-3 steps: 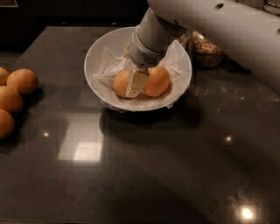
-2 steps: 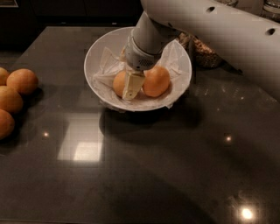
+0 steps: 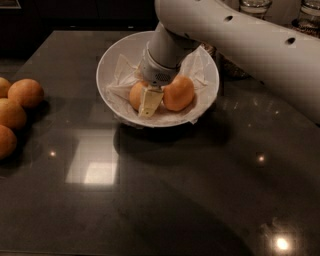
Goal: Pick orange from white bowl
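Note:
The white bowl [image 3: 111,59] stands on the dark table, lined with crumpled white paper. Two fruits lie in it. The paler, rounder orange [image 3: 135,95] is on the left. A deeper-orange, egg-shaped fruit [image 3: 179,92] is on the right. My gripper [image 3: 148,103] reaches down into the bowl from the upper right. It sits against the right front side of the pale orange, between the two fruits. The wrist hides the orange's top and the bowl's middle.
Several darker oranges [image 3: 20,107] lie in a cluster at the table's left edge. Glass jars [image 3: 255,6] stand at the back right, partly behind the arm [image 3: 240,45]. The dark glossy table [image 3: 165,195] stretches out in front of the bowl.
The upper arm has swung a little to the left over the bowl. The gripper stays low in the bowl beside the pale orange, and the fruits have not visibly moved.

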`<state>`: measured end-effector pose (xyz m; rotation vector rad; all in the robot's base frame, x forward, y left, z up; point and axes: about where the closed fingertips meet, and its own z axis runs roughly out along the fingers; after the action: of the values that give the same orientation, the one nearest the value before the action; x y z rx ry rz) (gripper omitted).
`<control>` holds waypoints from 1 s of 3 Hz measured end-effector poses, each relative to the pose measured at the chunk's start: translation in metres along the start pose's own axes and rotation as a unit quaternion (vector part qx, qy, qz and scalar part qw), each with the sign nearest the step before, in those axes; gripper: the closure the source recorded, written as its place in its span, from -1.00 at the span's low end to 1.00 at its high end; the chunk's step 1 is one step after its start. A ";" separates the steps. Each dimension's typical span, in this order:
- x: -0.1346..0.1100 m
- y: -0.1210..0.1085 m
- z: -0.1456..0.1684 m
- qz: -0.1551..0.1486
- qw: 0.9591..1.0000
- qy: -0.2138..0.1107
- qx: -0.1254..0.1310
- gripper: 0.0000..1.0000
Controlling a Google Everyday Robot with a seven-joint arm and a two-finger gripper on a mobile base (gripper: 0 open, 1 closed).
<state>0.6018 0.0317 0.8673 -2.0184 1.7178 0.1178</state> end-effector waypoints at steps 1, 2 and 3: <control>0.000 0.000 0.000 0.000 1.000 0.000 0.000 -0.42; 0.009 -0.003 0.011 0.009 1.000 0.004 -0.009 -0.24; 0.015 -0.003 0.017 0.017 1.000 0.005 -0.014 0.12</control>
<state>0.6120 0.0258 0.8478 -2.0146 1.7670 0.1440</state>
